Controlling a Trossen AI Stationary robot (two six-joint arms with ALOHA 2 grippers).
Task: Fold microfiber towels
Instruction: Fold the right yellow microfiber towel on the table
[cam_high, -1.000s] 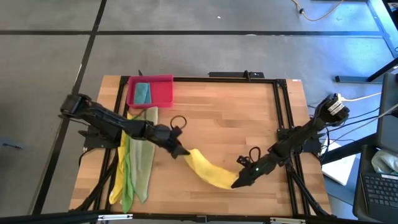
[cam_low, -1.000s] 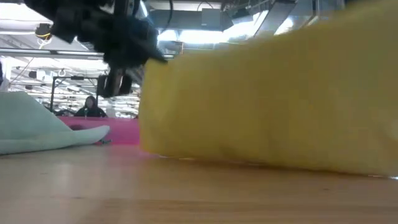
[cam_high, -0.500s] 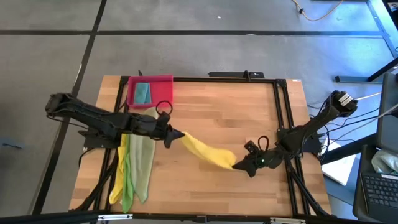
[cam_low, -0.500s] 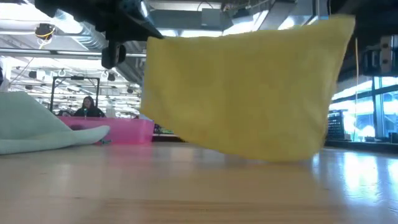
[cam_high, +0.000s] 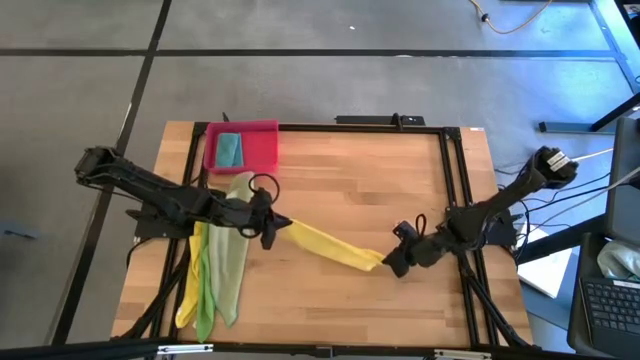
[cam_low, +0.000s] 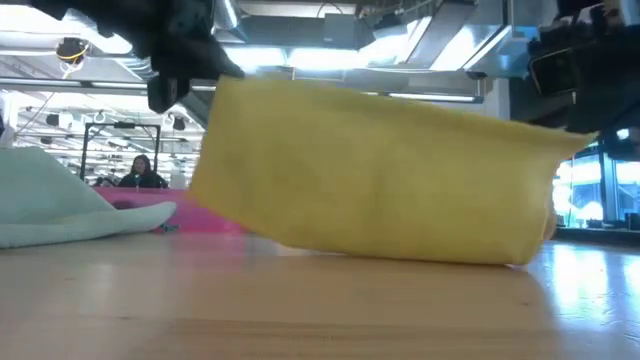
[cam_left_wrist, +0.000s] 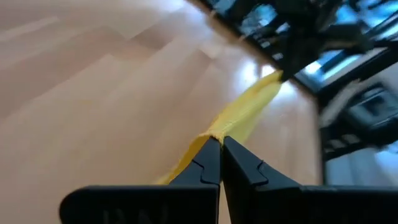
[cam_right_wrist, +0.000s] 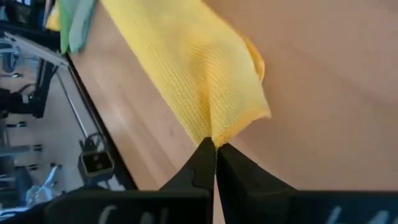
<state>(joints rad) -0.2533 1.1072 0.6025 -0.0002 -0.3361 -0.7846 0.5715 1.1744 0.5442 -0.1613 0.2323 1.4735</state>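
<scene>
A yellow towel (cam_high: 330, 246) stretches between my two grippers above the table's middle; it also fills the low view (cam_low: 380, 180). My left gripper (cam_high: 277, 225) is shut on its left end, and my right gripper (cam_high: 385, 262) is shut on its right end. A pile of towels, pale olive-green (cam_high: 232, 250), bright green (cam_high: 206, 290) and yellow (cam_high: 189, 280), lies along the table's left side. A teal towel (cam_high: 229, 149) lies folded in the pink-red tray (cam_high: 262, 150). My left gripper pinches the yellow towel's left end (cam_left_wrist: 211, 132) between its two fingers, coming level from the table's left. The towel runs away from the fingers as a drawn-out band, lifted clear of the table there. My right gripper pinches the towel's right end at a bunched corner (cam_right_wrist: 214, 138) between its two fingers, coming from the table's right. The cloth spreads out beyond the fingertips and hangs below its held upper edge, its lower edge at or just above the table.
The pink-red tray stands at the far left corner. A black frame rail (cam_high: 455, 190) runs along the table's right side. Bare wood (cam_high: 360, 170) lies between the tray and the rail. A person shows far off in the room in the low view (cam_low: 140, 172).
My left gripper has gone toward the table's left and far edge, my right gripper toward the far edge. The yellow towel, first sagging in a curve on the table, has been lifted and drawn out into a nearly straight band between them.
</scene>
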